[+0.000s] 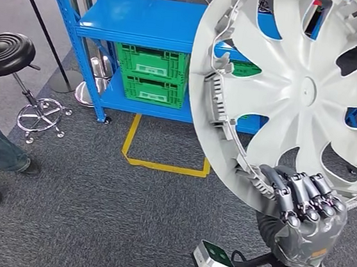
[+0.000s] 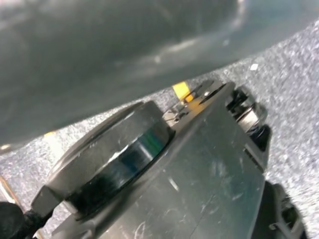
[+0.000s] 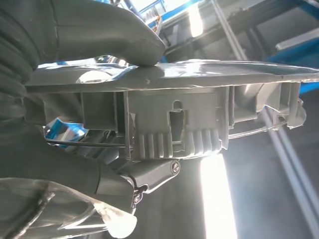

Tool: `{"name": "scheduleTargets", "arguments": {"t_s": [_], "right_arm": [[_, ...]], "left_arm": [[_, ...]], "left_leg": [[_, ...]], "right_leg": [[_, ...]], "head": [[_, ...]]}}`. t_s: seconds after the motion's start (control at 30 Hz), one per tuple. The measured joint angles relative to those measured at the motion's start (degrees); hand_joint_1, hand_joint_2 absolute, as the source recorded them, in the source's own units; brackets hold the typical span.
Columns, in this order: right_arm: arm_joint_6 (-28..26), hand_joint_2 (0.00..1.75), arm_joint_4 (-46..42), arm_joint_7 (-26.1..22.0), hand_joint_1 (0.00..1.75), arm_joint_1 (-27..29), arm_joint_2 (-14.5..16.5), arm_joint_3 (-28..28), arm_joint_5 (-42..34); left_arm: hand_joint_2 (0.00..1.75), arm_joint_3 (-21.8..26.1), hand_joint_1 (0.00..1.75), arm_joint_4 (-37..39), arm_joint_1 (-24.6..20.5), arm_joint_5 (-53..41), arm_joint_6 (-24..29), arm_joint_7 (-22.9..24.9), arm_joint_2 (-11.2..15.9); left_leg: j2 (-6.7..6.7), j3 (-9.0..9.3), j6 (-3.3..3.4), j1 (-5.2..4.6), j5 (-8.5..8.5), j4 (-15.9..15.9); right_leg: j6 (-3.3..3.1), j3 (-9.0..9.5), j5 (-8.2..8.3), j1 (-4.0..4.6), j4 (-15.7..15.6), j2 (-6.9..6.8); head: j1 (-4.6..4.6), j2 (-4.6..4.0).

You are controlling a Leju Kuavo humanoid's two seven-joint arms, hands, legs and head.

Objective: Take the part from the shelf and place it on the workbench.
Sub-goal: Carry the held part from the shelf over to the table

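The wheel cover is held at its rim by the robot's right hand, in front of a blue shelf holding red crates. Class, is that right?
One detail is wrong: the crates are green, not red, as the head view shows. The rest stands: the right hand grips the wheel cover at its rim, in front of the blue shelf.

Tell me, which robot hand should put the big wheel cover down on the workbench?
The right hand, probably. It already grips the wheel cover by its lower rim, thumb on one face and fingers under the ribbed edge. The left wrist view looks down at the carpet, so that arm seems to hang.
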Motion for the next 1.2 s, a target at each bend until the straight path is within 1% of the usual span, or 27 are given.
{"name": "scheduleTargets", "arguments": {"t_s": [0.03,0.1,0.13,0.17,0.2,0.23,0.27,0.3,0.33,0.37,0.4,0.47,0.5,0.53,0.63,0.67,0.7,0.73,0.8,0.83,0.87,0.97,1.0,1.07,1.13,1.17,1.2], "right_arm": [[0.0,1.75,-0.01,-0.05,1.75,-0.03,0.01,-0.06,0.0],[0.0,1.75,-0.02,-0.1,1.75,0.01,0.03,-0.16,-0.01],[0.0,1.75,-0.02,-0.13,1.75,0.04,0.03,-0.18,0.0],[0.0,1.75,-0.02,-0.16,1.75,0.06,0.03,-0.19,0.0],[0.0,1.75,-0.02,-0.18,1.75,0.08,0.03,-0.2,0.01],[0.0,1.75,-0.02,-0.2,1.75,0.08,0.03,-0.2,0.01],[0.0,1.75,-0.03,-0.2,1.75,0.09,0.04,-0.2,0.01],[0.0,1.75,-0.04,-0.2,1.75,0.1,0.05,-0.2,0.01],[0.0,1.75,-0.06,-0.2,1.75,0.11,0.07,-0.21,0.0],[0.0,1.75,-0.09,-0.21,1.75,0.11,0.09,-0.21,-0.01],[0.0,1.75,-0.11,-0.23,1.75,0.1,0.14,-0.22,-0.01],[0.0,1.75,-0.15,-0.32,1.75,0.12,0.25,-0.25,-0.01],[0.0,1.75,-0.18,-0.36,1.75,0.15,0.29,-0.28,-0.01],[0.0,1.75,-0.2,-0.38,1.75,0.17,0.31,-0.31,-0.01],[0.0,1.75,-0.26,-0.44,1.75,0.22,0.32,-0.38,0.01],[0.0,1.75,-0.26,-0.46,1.75,0.24,0.32,-0.42,0.01],[0.0,1.75,-0.26,-0.45,1.75,0.24,0.32,-0.47,0.01],[0.0,1.75,-0.26,-0.45,1.75,0.24,0.33,-0.51,0.01],[0.0,1.75,-0.26,-0.44,1.75,0.12,0.35,-0.58,0.01],[0.0,1.75,-0.28,-0.48,1.75,0.06,0.39,-0.61,0.01],[0.0,1.75,-0.3,-0.51,1.75,0.01,0.43,-0.63,0.01],[0.0,1.75,-0.32,-0.61,1.75,0.01,0.54,-0.66,0.01],[0.0,1.75,-0.32,-0.62,1.75,-0.02,0.57,-0.67,0.01],[0.0,1.75,-0.32,-0.61,1.75,-0.12,0.75,-0.71,0.0],[0.0,1.75,-0.32,-0.59,1.75,-0.19,0.92,-0.79,-0.01],[0.0,1.75,-0.32,-0.58,1.75,-0.2,0.95,-0.85,0.0],[0.0,1.75,-0.32,-0.58,1.75,-0.2,0.95,-0.91,0.0]], "left_arm": [[0.0,0.0,0.0,0.0,0.08,-0.07,0.0,0.0,0.0],[0.0,-0.01,0.0,0.0,0.13,-0.15,0.0,0.0,-0.01],[0.0,-0.02,0.0,0.0,0.11,-0.16,0.0,0.0,-0.01],[0.0,-0.02,0.0,0.0,0.08,-0.16,0.0,0.0,-0.01],[0.0,-0.02,0.0,0.0,0.05,-0.16,0.0,0.0,-0.02],[0.0,-0.03,0.0,0.0,0.02,-0.16,0.0,0.0,-0.03],[0.0,-0.03,0.0,0.0,-0.02,-0.17,0.0,0.0,-0.03],[0.0,-0.04,0.0,0.0,-0.09,-0.19,0.0,-0.01,0.0],[0.0,-0.04,0.0,0.0,-0.2,-0.2,-0.01,-0.01,0.01],[0.0,-0.05,0.0,0.0,-0.29,-0.2,-0.02,-0.02,-0.01],[0.0,-0.05,0.0,0.0,-0.36,-0.2,-0.04,-0.03,-0.03],[0.0,-0.07,0.0,0.02,-0.29,-0.2,-0.08,-0.04,-0.11],[0.0,-0.07,0.0,0.04,-0.24,-0.2,-0.09,-0.04,-0.11],[0.0,-0.07,0.0,0.05,-0.22,-0.2,-0.11,-0.04,-0.15],[0.0,-0.08,0.0,0.08,-0.17,-0.2,-0.17,-0.04,-0.35],[0.0,-0.09,0.0,0.08,-0.11,-0.2,-0.17,-0.04,-0.38],[0.0,-0.09,0.0,0.09,-0.06,-0.2,-0.17,-0.04,-0.39],[0.0,-0.1,0.0,0.09,-0.02,-0.21,-0.17,-0.04,-0.4],[0.0,-0.13,0.0,0.09,-0.02,-0.22,-0.17,-0.04,-0.4],[0.0,-0.15,0.0,0.09,-0.04,-0.23,-0.17,-0.04,-0.39],[0.0,-0.17,0.0,0.09,-0.06,-0.23,-0.17,-0.04,-0.38],[0.0,-0.2,0.0,0.09,-0.03,-0.27,-0.17,-0.01,-0.32],[0.0,-0.21,0.0,0.09,-0.02,-0.28,-0.17,0.0,-0.3],[0.0,-0.26,0.0,0.09,-0.03,-0.31,-0.17,0.0,-0.27],[0.0,-0.3,0.0,0.09,0.0,-0.34,-0.17,0.01,-0.28],[0.0,-0.31,0.0,0.09,0.01,-0.38,-0.17,0.01,-0.29],[0.0,-0.32,0.0,0.09,0.01,-0.42,-0.17,0.02,-0.29]], "left_leg": [[-0.06,-0.49,-0.4,0.12,-2.59,1.97],[-0.11,-1.67,-1.02,0.37,-8.75,8.71],[-0.11,-2.03,-1.22,0.48,-10.33,12.16],[-0.11,-1.84,-1.31,0.56,-10.39,14.51],[-0.11,-0.87,-1.29,0.6,-9.23,15.08],[-0.12,1.08,-1.13,0.61,-7.48,13.47],[-0.16,3.93,-0.81,0.58,-6.16,10.05],[-0.22,7.24,-0.35,0.46,-5.99,5.47],[-0.26,10.06,0.07,0.33,-6.52,1.16],[-0.31,11.86,0.46,0.13,-7.27,-1.91],[-0.32,12.59,0.79,-0.1,-7.77,-3.6],[-0.21,11.99,1.43,-0.21,-6.82,-4.36],[-0.1,11.5,1.85,-0.14,-6.12,-4.59],[0.0,10.9,2.2,-0.02,-5.4,-4.81],[0.17,8.68,2.58,-0.06,-3.75,-4.66],[0.21,7.99,2.55,-0.1,-3.28,-4.54],[0.24,7.38,2.46,-0.11,-2.9,-4.36],[0.24,6.81,2.36,-0.08,-2.62,-4.09],[0.21,5.88,2.01,-0.13,-2.36,-3.17],[0.2,5.45,1.79,-0.22,-2.27,-2.64],[0.19,5.08,1.52,-0.3,-2.14,-2.22],[0.12,4.33,0.63,-0.26,-1.76,-1.63],[0.06,4.01,0.3,-0.21,-2.3,-1.0],[-0.07,2.29,-0.39,-0.02,-5.43,3.31],[-0.09,-0.52,-0.86,0.23,-9.5,10.88],[-0.09,-1.45,-0.94,0.31,-10.56,13.69],[-0.09,-1.5,-0.92,0.34,-10.54,14.64]], "right_leg": [[-0.46,-0.7,0.69,-0.09,-0.04,-0.1],[-0.9,-2.16,2.16,-0.02,0.09,-0.16],[-0.9,-3.0,2.92,0.03,0.23,-0.16],[-0.87,-3.96,3.67,0.08,0.44,-0.16],[-0.81,-5.08,4.38,0.12,0.71,-0.16],[-0.71,-6.16,5.01,0.16,0.98,-0.16],[-0.59,-7.08,5.56,0.2,1.22,-0.15],[-0.38,-7.76,6.02,0.28,1.41,-0.13],[-0.11,-8.19,6.45,0.32,1.51,-0.15],[0.24,-8.42,6.91,0.27,1.48,-0.2],[0.65,-8.55,7.41,0.18,1.35,-0.26],[1.41,-8.94,8.12,-0.07,1.13,-0.27],[1.67,-9.51,7.43,-0.12,1.79,-0.17],[1.87,-10.42,5.79,-0.15,3.62,-0.03],[2.28,-13.74,-1.39,-0.24,14.29,0.18],[2.4,-13.82,-2.48,-0.25,16.44,0.18],[2.48,-12.78,-2.48,-0.25,16.38,0.17],[2.52,-10.46,-1.5,-0.27,13.85,0.16],[2.46,-4.51,0.52,-0.27,5.4,0.13],[2.24,-2.47,1.05,-0.26,2.19,0.17],[1.99,-1.6,1.1,-0.19,0.61,0.21],[0.97,-2.1,1.53,-0.09,0.7,0.2],[0.57,-2.25,1.79,-0.17,0.67,0.13],[-0.13,-2.61,2.28,-0.38,0.52,-0.03],[-0.38,-3.15,2.63,-0.33,0.59,-0.05],[-0.4,-3.43,2.79,-0.31,0.67,-0.05],[-0.38,-3.66,2.92,-0.3,0.75,-0.04]], "head": [[-0.09,0.0],[-0.25,0.0],[-0.27,0.0],[-0.26,0.0],[-0.26,0.0],[-0.26,0.0],[-0.26,0.0],[-0.26,0.0],[-0.22,0.0],[-0.21,0.0],[-0.21,0.0],[-0.26,0.0],[-0.21,0.0],[-0.13,0.0],[0.07,0.0],[0.06,0.0],[0.07,0.0],[0.07,0.0],[0.11,0.0],[0.07,0.0],[0.04,0.0],[0.01,0.0],[-0.02,0.0],[-0.22,0.0],[-0.4,0.0],[-0.4,0.0],[-0.41,0.0]]}}
